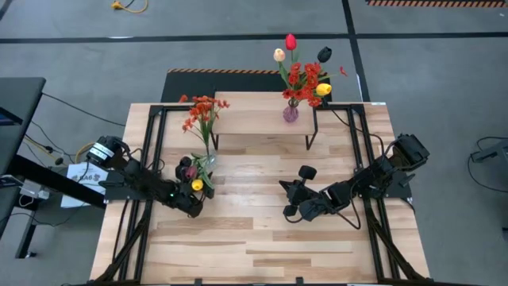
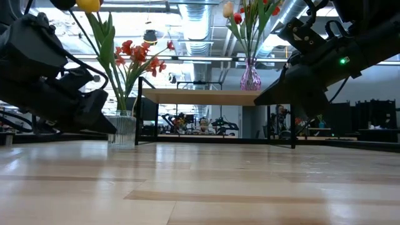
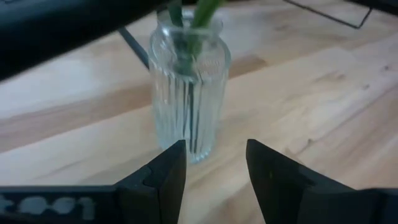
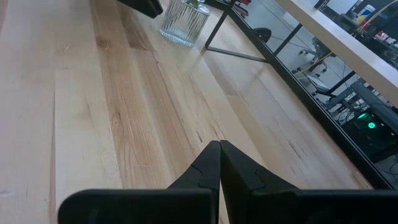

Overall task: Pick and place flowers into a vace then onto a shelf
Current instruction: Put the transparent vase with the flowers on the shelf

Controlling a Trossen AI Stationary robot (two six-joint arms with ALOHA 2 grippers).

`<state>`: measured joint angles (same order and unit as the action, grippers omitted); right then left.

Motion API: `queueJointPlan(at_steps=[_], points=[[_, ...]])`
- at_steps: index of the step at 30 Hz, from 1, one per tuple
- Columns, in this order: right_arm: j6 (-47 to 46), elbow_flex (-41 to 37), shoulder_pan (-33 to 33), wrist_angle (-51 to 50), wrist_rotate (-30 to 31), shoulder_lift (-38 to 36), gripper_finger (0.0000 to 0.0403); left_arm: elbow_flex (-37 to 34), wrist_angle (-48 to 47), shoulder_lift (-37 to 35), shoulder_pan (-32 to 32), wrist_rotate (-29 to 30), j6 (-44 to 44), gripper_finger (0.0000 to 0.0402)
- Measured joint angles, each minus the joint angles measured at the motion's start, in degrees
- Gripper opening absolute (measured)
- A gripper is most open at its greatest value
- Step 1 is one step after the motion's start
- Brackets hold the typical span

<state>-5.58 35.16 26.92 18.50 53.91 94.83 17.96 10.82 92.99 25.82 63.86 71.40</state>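
Note:
A clear ribbed glass vase (image 1: pixel 206 163) (image 3: pixel 186 93) stands on the table by the shelf's left leg. It holds green-stemmed flowers: a red-orange spray (image 1: pixel 202 110), a yellow tulip (image 1: pixel 196 184) and a dark maroon one (image 1: pixel 187 168). My left gripper (image 3: pixel 214 165) (image 1: pixel 194 205) is open just short of this vase on its near side, with nothing between its fingers. A purple vase (image 1: pixel 291 112) (image 2: pixel 250 78) with red, cream, yellow and dark flowers stands on the right end of the shelf (image 1: pixel 262 119) (image 2: pixel 212 97). My right gripper (image 4: pixel 219 163) (image 1: pixel 288 211) is shut, low over the table's middle.
The shelf's thin black legs (image 1: pixel 311 137) stand on the table close behind the clear vase and ahead of my right gripper. Bare wooden tabletop (image 1: pixel 254 246) lies toward the near edge. Black frame rails (image 1: pixel 131 230) run along both sides of the table.

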Motion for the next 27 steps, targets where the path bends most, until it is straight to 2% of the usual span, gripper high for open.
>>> queueJointPlan(at_steps=[7, 11, 16, 22, 27], points=[[0.00, 0.00, 0.00, 0.17, 0.00, 0.00, 0.0000, 0.00, 0.00, 0.00, 0.00, 1.83, -0.27, 0.0157], [0.00, 0.00, 0.00, 0.15, 0.00, 0.00, 0.0000, 0.00, 0.01, 0.00, 0.00, 1.69, -0.35, 0.0172], [0.00, 0.00, 0.02, 0.13, 0.00, 0.00, 0.0000, 0.00, 0.03, 0.00, -0.07, 0.00, -0.34, 0.0221], [0.02, 0.00, 0.01, 0.09, 0.00, 0.00, 0.0000, 0.02, 0.19, 0.00, -0.62, 2.44, -0.34, 0.0289], [0.02, 0.00, 0.02, 0.04, 0.00, 0.00, 0.0000, 0.02, 0.45, 0.00, -4.11, 1.56, -2.43, 0.0320]])
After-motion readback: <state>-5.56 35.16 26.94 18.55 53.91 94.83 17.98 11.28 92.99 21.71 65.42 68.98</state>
